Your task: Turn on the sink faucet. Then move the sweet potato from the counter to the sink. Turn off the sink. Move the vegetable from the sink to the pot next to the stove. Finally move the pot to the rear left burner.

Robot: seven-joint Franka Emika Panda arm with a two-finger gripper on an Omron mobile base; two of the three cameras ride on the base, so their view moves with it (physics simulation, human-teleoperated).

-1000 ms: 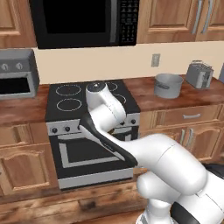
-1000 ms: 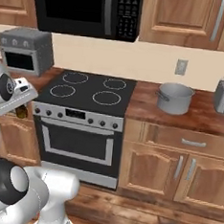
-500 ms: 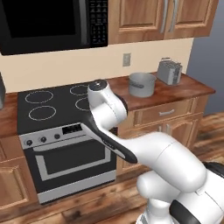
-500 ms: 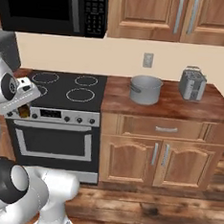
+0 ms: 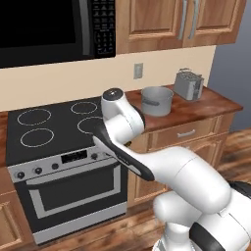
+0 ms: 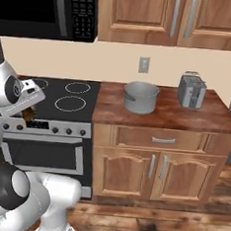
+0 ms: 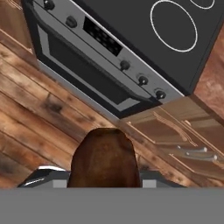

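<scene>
Potato is sitting clamped between our half-closed jaws, over the floor before the stove. We are carrying it toward the pot, off on the counter; keeping it level, releasing only above the rim.

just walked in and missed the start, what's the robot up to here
The robot's end effector is holding the sweet potato, carried out in front of the stove, above the floor. The pot sits on the counter right of the stove, beside a toaster, with nothing visible inside it. So the vegetable is in hand but not yet in the pot, and the pot has not yet gone to a burner.
</scene>
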